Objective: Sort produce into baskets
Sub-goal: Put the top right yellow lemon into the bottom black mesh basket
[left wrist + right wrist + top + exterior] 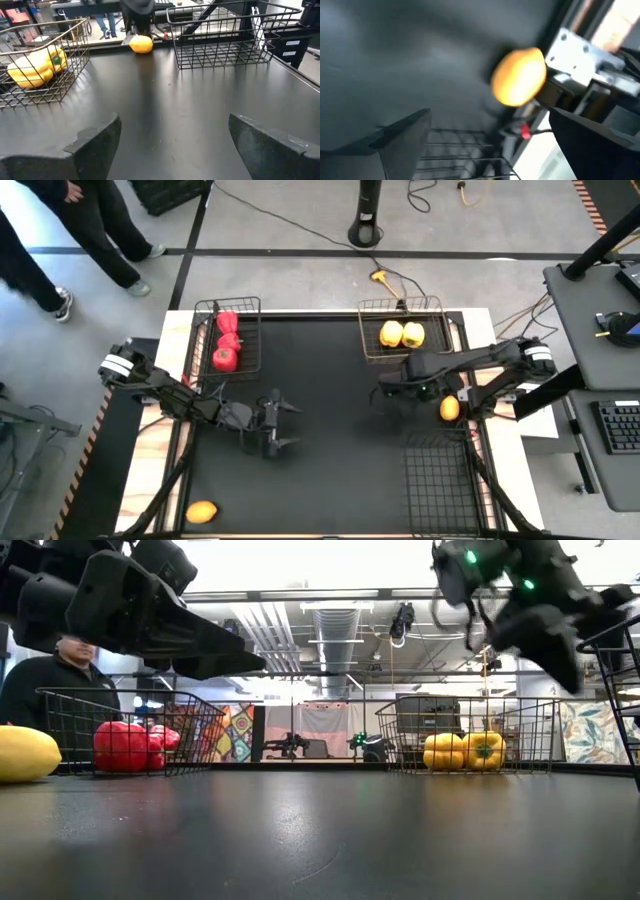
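Three red peppers point(227, 342) lie in the black wire basket point(250, 305) at the far left. Two yellow peppers point(402, 334) lie in the tan wire basket point(432, 305) at the far right. A second black wire basket point(440, 480) stands at the near right. One orange-yellow fruit point(449, 409) lies on the table by the right edge, and another point(202, 512) lies at the near left corner. My left gripper point(279, 426) is open and empty over the table's middle left. My right gripper point(384, 394) is open and empty, left of the right-hand fruit point(519, 76).
The black table top point(330, 460) lies bare between the grippers. A person's legs point(60, 240) stand on the floor beyond the far left corner. A cable with a yellow plug point(381, 277) lies on the floor behind the tan basket. A desk with a keyboard point(615, 425) is at the right.
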